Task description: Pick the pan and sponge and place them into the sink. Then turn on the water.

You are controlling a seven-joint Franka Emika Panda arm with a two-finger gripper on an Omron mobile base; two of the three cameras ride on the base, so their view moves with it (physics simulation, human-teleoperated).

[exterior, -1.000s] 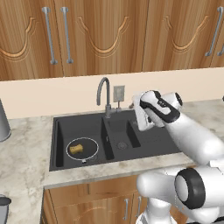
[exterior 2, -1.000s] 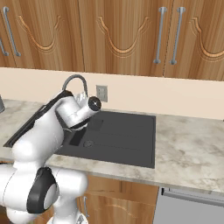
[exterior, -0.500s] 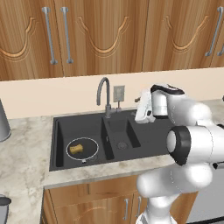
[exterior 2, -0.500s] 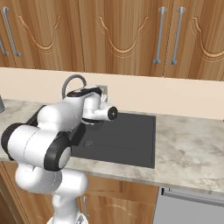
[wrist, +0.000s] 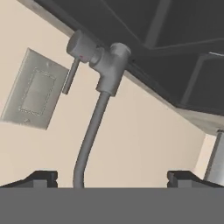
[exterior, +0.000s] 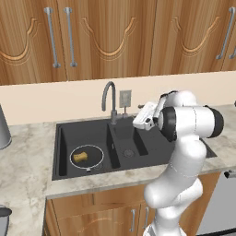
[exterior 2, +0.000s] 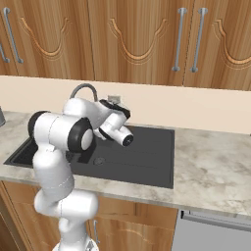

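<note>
The black sink [exterior: 138, 152] is set into the marble tabletop [exterior: 27, 161], and its left basin holds the pan [exterior: 86, 156], lying flat near the basin's front at about 7 o'clock from the faucet [exterior: 110, 99]. The yellow-tan sponge [exterior: 82, 155] rests inside the pan, a little left of its middle. The middle basin carries nothing but its round drain, and no blue stream falls from the faucet's spout. From the right base view the arm's white body covers the left basin, so pan and sponge cannot be made out there, and the faucet shows only as a grey arc [exterior 2: 83, 89] above the arm. The gripper [exterior: 138, 122] hangs above the sink's back edge at 3 o'clock from the faucet base, near it but apart; its jaws stand wide apart with nothing between them. In the hand view the faucet's base and side lever [wrist: 70, 75] lie ahead, beside a wall outlet plate [wrist: 35, 89].
</note>
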